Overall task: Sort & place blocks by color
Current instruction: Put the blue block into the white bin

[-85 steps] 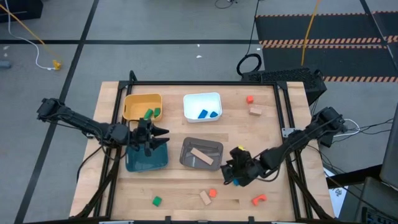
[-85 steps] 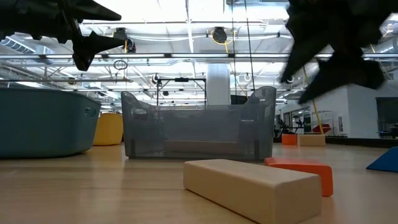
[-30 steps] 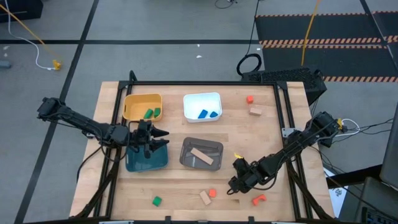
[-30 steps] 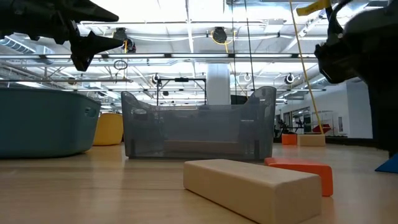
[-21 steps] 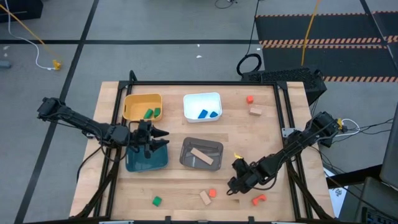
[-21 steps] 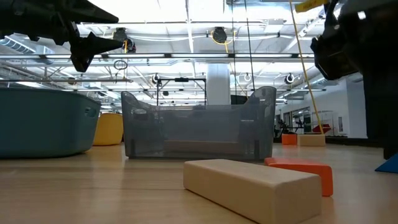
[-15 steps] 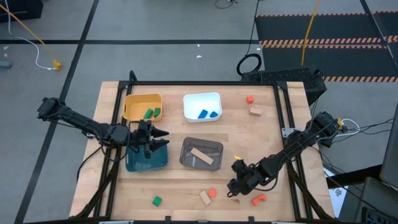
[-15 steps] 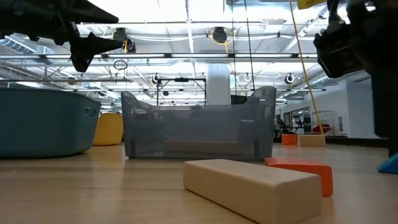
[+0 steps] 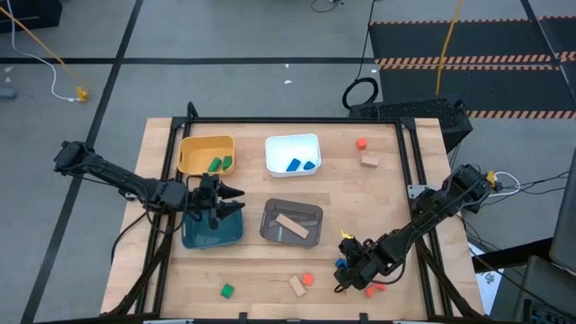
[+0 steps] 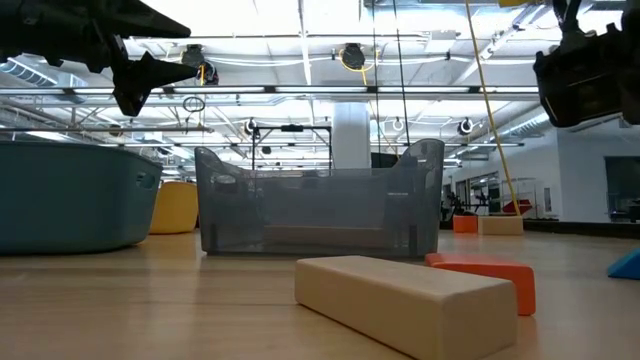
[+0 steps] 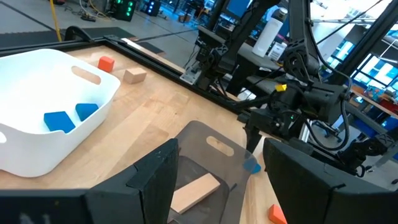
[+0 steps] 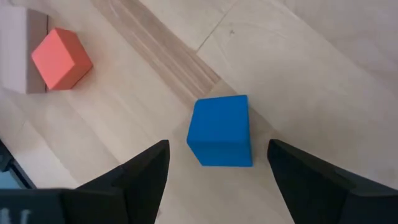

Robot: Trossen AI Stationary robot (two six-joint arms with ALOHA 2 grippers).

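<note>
- Blocks lie scattered over the wooden table and in three bins
- Right hand hangs low over the near right part of the table, fingers spread apart, nothing between them
- A blue cube sits on the bare wood just ahead of that hand's open fingers, not touched by either one; in the high view it peeks out beside the hand at
- A red-orange cube rests beside a tan block, touching it or nearly so, a little way from the blue cube; the low view shows the same tan bar with the red-orange piece behind it
- A red-orange arch lies right beside the right hand, partly hidden by it
- A green cube sits alone near the front edge, well apart from the others
- Left hand hovers over the teal bin, fingers apart and empty
- The yellow bin holds two green blocks
- The white bin holds two blue blocks
- The grey bin holds one tan bar
- A small red-orange cube and a tan block lie near the far right corner, close together
</note>
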